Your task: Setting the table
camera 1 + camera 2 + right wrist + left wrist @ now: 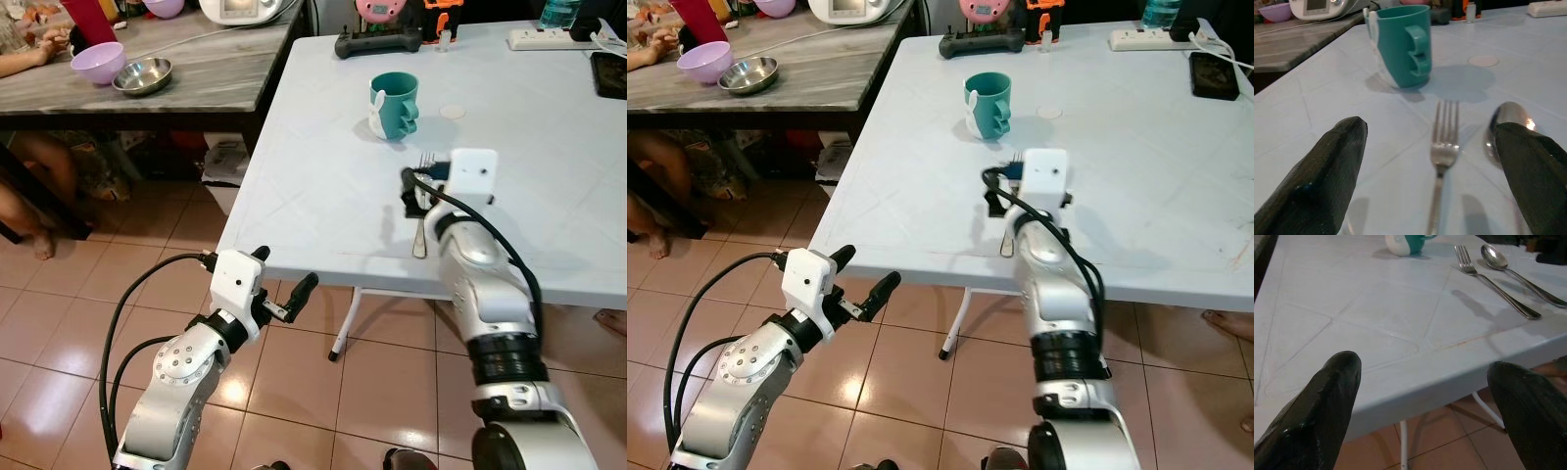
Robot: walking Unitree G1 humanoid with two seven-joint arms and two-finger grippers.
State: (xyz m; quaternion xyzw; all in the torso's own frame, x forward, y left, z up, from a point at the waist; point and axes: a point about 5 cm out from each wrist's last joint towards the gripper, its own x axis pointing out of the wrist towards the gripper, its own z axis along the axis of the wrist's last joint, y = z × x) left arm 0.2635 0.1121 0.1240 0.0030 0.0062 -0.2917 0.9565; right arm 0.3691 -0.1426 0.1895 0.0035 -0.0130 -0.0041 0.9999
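Spoon (1506, 125) beside fork (1442, 147), R tool (1430, 171) spread above.

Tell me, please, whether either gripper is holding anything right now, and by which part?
Nothing is held. The right gripper is open above the fork; the left gripper is open, off the table edge.

Silver jointed arms, white wrist boxes, black cables, black-fingered left hand (285, 295).

Fork (1442, 152) and spoon (1501, 128) lie side by side on the table (323, 186), mug (1400, 45) behind them
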